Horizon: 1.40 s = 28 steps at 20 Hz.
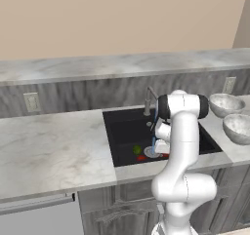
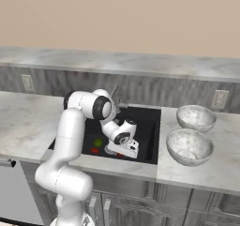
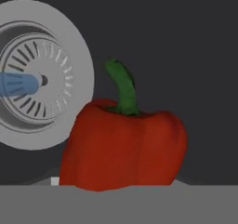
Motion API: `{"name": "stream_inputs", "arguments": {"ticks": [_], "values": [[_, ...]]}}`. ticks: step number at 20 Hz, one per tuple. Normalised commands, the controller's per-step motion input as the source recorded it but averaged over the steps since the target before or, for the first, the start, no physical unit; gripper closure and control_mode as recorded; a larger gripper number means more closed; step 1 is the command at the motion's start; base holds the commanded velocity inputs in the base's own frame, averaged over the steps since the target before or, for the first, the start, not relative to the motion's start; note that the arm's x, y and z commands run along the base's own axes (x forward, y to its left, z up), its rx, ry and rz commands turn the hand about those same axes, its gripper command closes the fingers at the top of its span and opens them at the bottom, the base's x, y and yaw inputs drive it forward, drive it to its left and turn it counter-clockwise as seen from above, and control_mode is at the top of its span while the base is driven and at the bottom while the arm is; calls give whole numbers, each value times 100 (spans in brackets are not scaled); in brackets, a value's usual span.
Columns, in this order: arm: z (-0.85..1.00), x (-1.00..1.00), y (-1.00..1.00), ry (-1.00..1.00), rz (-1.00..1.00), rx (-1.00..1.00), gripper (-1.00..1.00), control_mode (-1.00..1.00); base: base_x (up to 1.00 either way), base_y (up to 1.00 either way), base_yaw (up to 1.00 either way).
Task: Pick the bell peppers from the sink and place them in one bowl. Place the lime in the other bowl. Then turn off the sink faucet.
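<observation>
In the sink (image 1: 124, 131), a bell pepper (image 3: 124, 146) sits right before the end effector, grip state unclear.

Your arm reaches down into sink (image 1: 126, 131); red pepper (image 3: 124, 146) sits close below camera, beside drain (image 3: 32, 74). Water stream (image 3: 18, 84) crosses drain. Faucet (image 1: 149, 100) stands behind. Left counter (image 1: 49, 146) open.

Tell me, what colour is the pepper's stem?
Green; the stem on the red pepper shows best in the hand view.
</observation>
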Motion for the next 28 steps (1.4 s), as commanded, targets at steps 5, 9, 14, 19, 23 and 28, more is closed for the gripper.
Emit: {"name": "stream_inputs", "arguments": {"ticks": [5, 9, 14, 19, 23, 28], "values": [[23, 25, 0, 2, 4, 1, 100, -100, 0, 0, 0], [57, 8, -6, 0, 5, 0, 100, -100, 0, 0, 0], [77, 1, -20, 0, 2, 0, 100, -100, 0, 0, 0], [86, 0, -16, 0, 0, 0, 100, -100, 0, 0, 0], [91, -1, -2, 0, 0, 0, 100, -100, 0, 0, 0], [98, -18, -2, 0, 0, -2, 100, -100, 0, 0, 0]]}}
